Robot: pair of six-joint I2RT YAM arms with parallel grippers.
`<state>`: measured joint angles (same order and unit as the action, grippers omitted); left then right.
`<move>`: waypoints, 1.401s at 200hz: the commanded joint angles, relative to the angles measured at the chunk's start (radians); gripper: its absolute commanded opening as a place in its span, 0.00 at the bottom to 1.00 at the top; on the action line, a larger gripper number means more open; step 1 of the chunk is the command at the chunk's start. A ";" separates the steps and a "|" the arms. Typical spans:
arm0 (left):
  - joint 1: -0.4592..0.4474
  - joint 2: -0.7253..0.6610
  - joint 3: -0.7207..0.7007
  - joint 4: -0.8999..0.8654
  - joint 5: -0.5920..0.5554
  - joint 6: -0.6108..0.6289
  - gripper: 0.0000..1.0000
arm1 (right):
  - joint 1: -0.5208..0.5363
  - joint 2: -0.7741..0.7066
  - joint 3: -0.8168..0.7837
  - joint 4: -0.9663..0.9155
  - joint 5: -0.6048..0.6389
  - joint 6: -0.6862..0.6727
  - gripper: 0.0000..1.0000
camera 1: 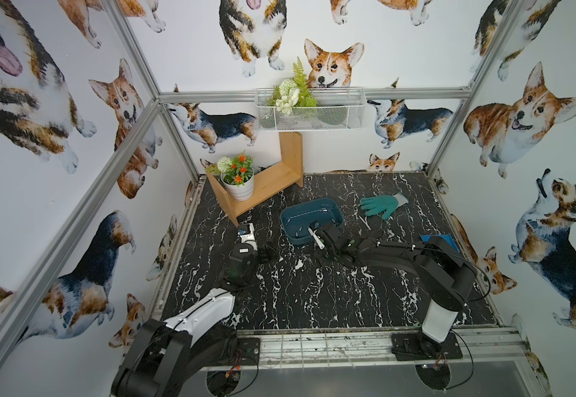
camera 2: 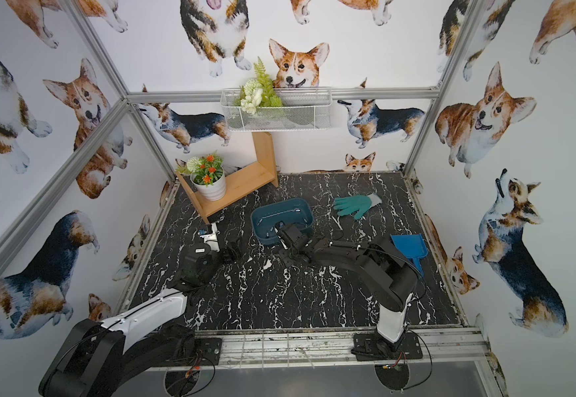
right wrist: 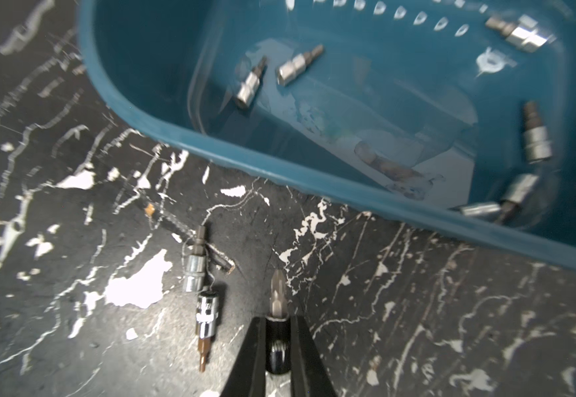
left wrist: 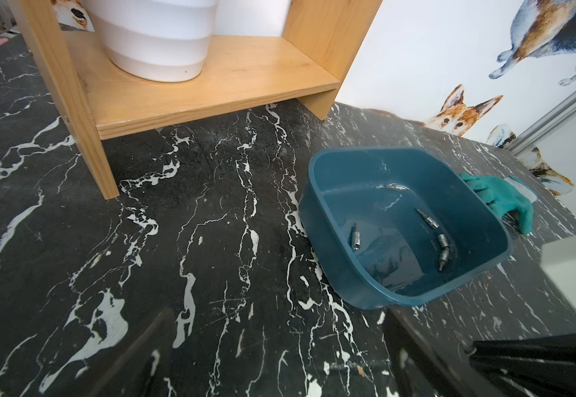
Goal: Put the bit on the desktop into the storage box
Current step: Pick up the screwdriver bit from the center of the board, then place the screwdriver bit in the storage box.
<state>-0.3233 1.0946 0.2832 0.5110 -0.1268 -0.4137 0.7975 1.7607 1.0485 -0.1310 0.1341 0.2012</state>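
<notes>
The right gripper point(right wrist: 277, 324) was clamped on a black-based bit point(right wrist: 277, 295), positioned just outside the near wall of the storage box point(right wrist: 279, 173). Two loose bits point(right wrist: 195, 263) lay on the desktop point(right wrist: 417, 326) beside it. Several stored bits point(right wrist: 298, 67) lay inside the box. The left gripper point(camera 1: 266, 252), left of the box, stood wide apart and empty.

Corgi-printed walls point(camera 1: 417, 51) are framed by aluminium rails point(camera 1: 211, 97). A black marbled tabletop point(camera 1: 314, 292) is laid below. At eleven o'clock a wooden shelf point(camera 1: 272, 182) bearing a white flowerpot point(camera 1: 241, 190) is set; at twelve, a wire basket point(camera 1: 331, 115) of greenery is hung.
</notes>
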 commanded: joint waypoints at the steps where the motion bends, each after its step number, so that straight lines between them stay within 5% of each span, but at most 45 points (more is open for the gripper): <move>1: 0.000 -0.001 0.005 0.017 0.005 0.007 1.00 | -0.001 -0.040 -0.002 -0.012 0.035 0.000 0.12; 92: 0.000 -0.002 0.005 0.018 0.009 0.006 1.00 | -0.131 -0.122 0.007 0.175 -0.012 0.073 0.12; 225: 0.001 -0.004 0.004 0.028 0.019 0.003 1.00 | -0.176 0.202 0.290 0.242 -0.057 0.095 0.14; 240: 0.000 -0.006 0.004 0.029 0.019 0.004 1.00 | -0.176 0.202 0.298 0.236 -0.057 0.095 0.20; 260: 0.001 -0.006 0.004 0.028 0.019 0.003 1.00 | -0.176 0.179 0.291 0.225 -0.053 0.090 0.41; 280: 0.000 -0.007 0.004 0.030 0.024 0.001 1.00 | -0.176 0.129 0.259 0.220 -0.044 0.083 0.48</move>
<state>-0.3233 1.0920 0.2832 0.5179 -0.1146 -0.4141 0.6209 1.9404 1.3304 0.0757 0.0792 0.2852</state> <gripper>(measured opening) 0.998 0.460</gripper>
